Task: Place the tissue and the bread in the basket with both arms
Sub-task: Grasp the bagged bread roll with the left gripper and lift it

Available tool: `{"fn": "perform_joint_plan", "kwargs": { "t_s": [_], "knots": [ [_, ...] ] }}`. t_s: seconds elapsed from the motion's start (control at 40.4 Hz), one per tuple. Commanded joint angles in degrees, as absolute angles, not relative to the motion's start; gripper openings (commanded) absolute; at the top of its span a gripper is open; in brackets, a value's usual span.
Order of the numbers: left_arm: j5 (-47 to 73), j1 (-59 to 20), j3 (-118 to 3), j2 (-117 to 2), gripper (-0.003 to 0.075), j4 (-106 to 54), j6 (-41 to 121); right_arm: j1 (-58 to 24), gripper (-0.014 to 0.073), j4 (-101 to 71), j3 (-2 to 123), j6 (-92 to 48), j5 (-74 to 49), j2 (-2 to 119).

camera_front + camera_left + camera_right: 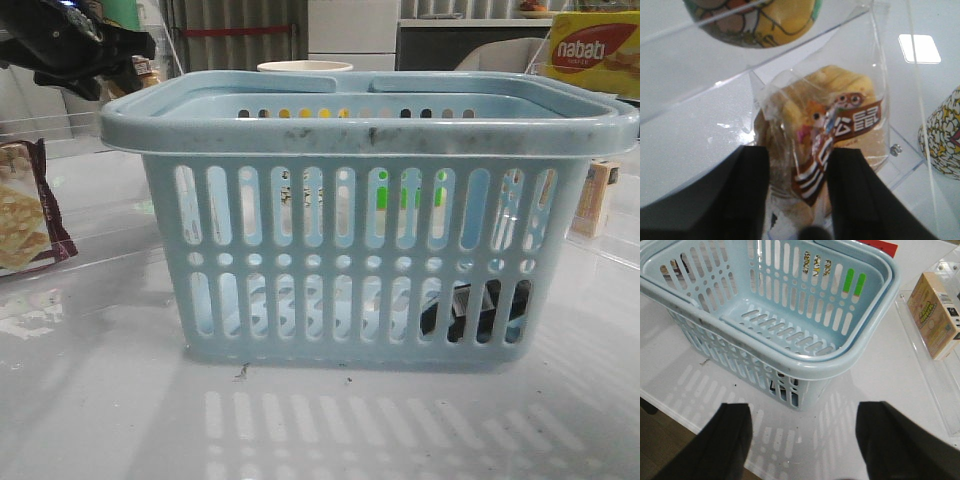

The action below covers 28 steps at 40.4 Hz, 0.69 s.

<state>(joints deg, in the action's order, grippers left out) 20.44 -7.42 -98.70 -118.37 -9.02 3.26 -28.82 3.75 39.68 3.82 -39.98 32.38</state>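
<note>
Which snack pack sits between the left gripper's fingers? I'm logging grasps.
The bread, a golden bun in clear wrap with a brown band, sits between the left gripper fingers. The maroon cracker packet and small tan box lie apart.

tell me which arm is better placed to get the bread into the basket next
Left. The left gripper already has its fingers on either side of the wrapped bread. The right gripper is open and empty, beside the basket.

You see the pale blue slotted basket [370, 215] upright, handles folded down, dark tissue [478, 315] inside; wrapped golden bread [827, 137] sits elsewhere
</note>
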Motion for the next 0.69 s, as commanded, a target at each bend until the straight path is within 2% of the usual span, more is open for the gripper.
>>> {"fn": "perform_joint_plan", "kwargs": {
  "t_s": [0.0,0.149,0.421,0.669],
  "knots": [
    [17.17,-7.38,-100.83,-114.44,0.0194,-9.69,3.13,-28.94,0.0549,4.4,41.11,3.54,-35.68,32.37],
    [20.45,-7.7,-100.92,-111.66,0.0088,-9.79,3.13,-28.94,0.0549,4.4,41.11,3.54,-35.68,32.37],
    [27.43,-9.24,-101.36,-102.09,0.0091,-9.67,3.77,-28.94,0.0549,4.4,41.11,3.54,-35.68,32.37],
    [40.4,-15.81,-101.36,-91.93,0.0091,-10.81,16.69,-28.94,0.0549,4.4,41.11,3.54,-35.68,32.37]
  ]
}}
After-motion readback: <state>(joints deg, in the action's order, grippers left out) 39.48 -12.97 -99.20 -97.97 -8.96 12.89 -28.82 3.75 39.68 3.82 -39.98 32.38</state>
